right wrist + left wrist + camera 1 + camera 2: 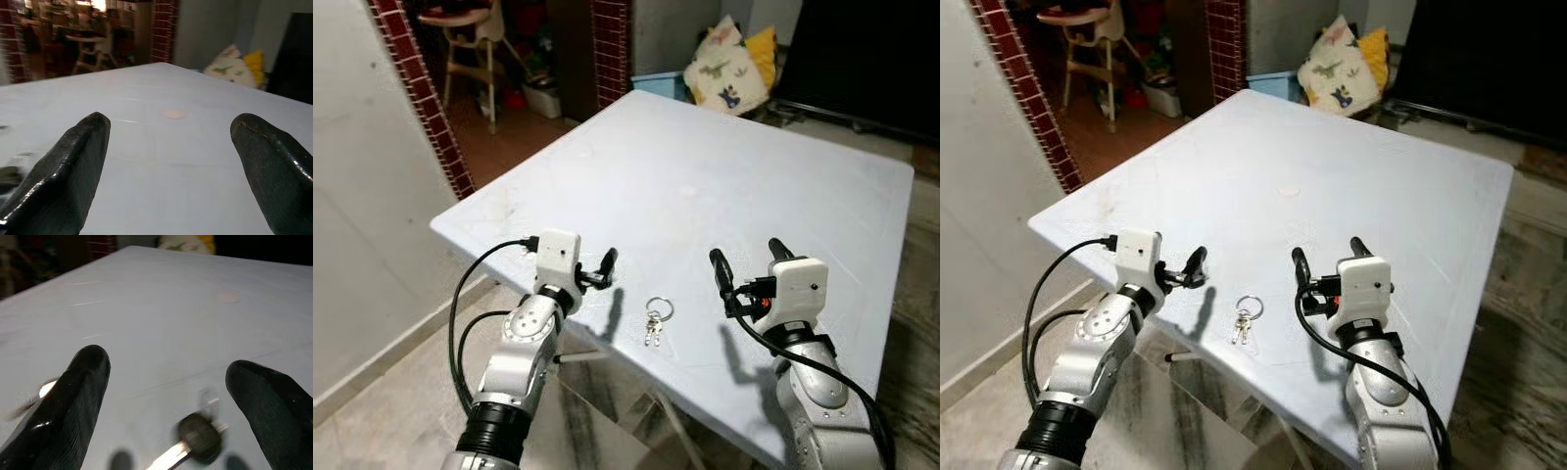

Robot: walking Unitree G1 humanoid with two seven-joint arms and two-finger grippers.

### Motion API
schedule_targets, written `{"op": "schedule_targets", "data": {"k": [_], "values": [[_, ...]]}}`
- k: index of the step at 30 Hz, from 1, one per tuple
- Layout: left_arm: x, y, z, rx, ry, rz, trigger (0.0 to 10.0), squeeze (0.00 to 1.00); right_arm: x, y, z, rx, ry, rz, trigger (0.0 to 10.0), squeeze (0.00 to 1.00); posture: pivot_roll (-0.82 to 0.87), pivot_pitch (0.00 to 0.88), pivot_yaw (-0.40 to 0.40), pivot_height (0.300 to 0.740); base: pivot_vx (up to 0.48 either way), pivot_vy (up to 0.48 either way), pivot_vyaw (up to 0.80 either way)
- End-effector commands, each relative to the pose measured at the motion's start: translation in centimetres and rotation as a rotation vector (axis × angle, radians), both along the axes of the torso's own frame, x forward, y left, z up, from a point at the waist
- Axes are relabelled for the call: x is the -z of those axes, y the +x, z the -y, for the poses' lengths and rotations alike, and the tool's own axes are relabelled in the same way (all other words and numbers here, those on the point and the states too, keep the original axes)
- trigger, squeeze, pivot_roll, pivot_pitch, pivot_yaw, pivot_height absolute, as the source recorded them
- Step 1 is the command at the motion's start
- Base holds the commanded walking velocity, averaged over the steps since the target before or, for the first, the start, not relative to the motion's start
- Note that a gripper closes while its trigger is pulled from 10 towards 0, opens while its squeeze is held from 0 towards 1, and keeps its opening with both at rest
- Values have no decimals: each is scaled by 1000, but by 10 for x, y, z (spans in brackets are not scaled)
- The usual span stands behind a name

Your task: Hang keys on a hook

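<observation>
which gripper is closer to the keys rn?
The left gripper: it sits just beside the keys on the table. The right gripper is farther off.

White table (pixel 705 176) — cushions (pixel 729 67), high chair (pixel 470 39) behind.

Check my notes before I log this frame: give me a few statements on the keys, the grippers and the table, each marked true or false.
1. The keys lie on the table between the two grippers. True.
2. The left gripper holds the keys. False: its fingers are open and apart from them.
3. The right gripper is open. True.
4. The keys hang on a hook. False: they lie flat on the table.
5. A patterned cushion lies beyond the table's far edge. True.
</observation>
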State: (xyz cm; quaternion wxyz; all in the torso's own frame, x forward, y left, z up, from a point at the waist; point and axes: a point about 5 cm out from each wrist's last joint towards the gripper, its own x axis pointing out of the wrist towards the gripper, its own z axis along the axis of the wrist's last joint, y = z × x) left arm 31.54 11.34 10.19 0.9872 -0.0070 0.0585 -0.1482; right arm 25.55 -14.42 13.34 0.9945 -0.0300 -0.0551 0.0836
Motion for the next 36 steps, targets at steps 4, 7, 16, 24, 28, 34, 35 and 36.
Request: {"op": "schedule_targets", "data": {"k": [4, 7, 16, 24, 28, 34, 35, 36], "values": [[-6, 0, 1, -10, 9, 35, 10000, 0, -3, 1, -3, -22, 13, 0, 10000, 0, -9, 0, 29, 740, 0, 0, 0], [-5, -1, 0, -15, 16, 31, 10000, 0, 0, -1, -8, -95, 20, -34, 10000, 0, -9, 0, 28, 740, 0, 0, 0], [13, -23, -24, 4, 119, -12, 10000, 0, 16, -1, -7, -106, -22, -125, 10000, 0, 5, 0, 20, 740, 0, 0, 0], [11, -24, -26, 4, 117, -11, 10000, 0, 18, -2, -12, -127, -23, -133, 10000, 0, 11, 0, 20, 740, 0, -335, 0], [10, -24, -23, 10, 115, -9, 10000, 0, 17, -2, -13, -133, -34, -127, 10000, 0, 7, 0, 21, 740, 0, 0, 0], [11, -25, -23, -5, 99, -14, 10000, 0, 19, -2, -9, -124, -42, -131, 10000, 0, 6, 0, 23, 740, 0, 0, 0], [11, -24, -24, -10, 108, -11, 10000, 0, 19, -3, -9, -124, -42, -132, 10000, 0, 6, 0, 23, 740, 0, 0, 0], [12, -24, -24, -14, 111, -17, 10000, 0, 19, -3, -10, -136, -43, -129, 10000, 0, 8, 0, 25, 740, 0, 0, 0]]}}
